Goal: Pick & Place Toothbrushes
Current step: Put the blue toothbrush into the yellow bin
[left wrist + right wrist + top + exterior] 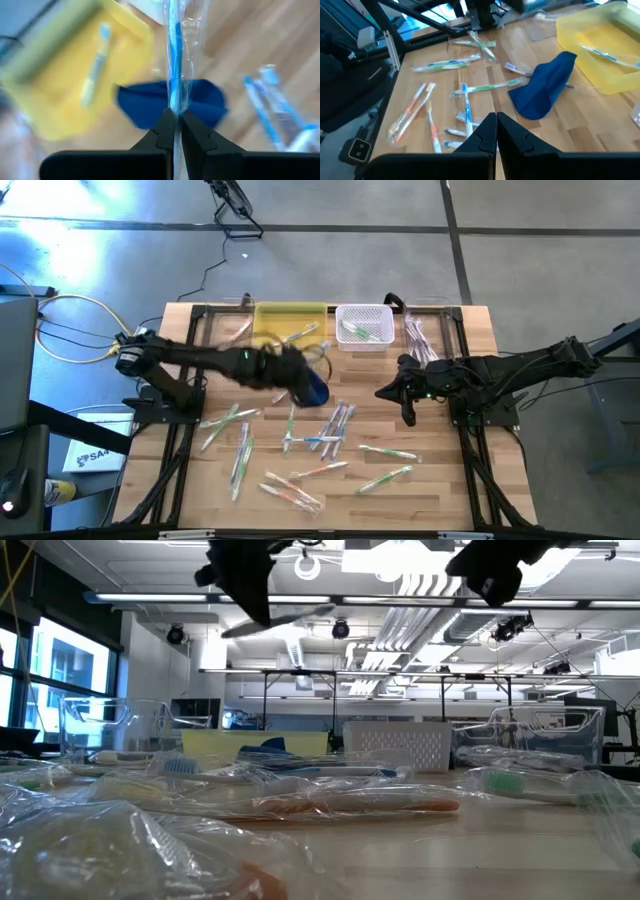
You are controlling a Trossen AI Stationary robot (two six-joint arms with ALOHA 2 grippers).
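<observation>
Left gripper [298, 370], high view: at the end of an arm stretched across the table [440, 480] from the left, poised above the blue pouch [314, 388] just in front of the yellow tray [268, 316]; right gripper [383, 392] hangs pressed together off the white basket's [364, 327] front right corner, elbow bent back to the right. Loose toothbrushes [330, 430] are scattered over the front half of the table; no writing on them is legible. Low view: both arms hang from above, a wrapped orange toothbrush [350, 804] lying nearest. Left wrist view: fingers [162, 135] pinch a wrapped blue toothbrush [174, 55] over the pouch. Right wrist view: fingers [485, 131] closed on nothing, facing the scattered toothbrushes, pouch and tray.
</observation>
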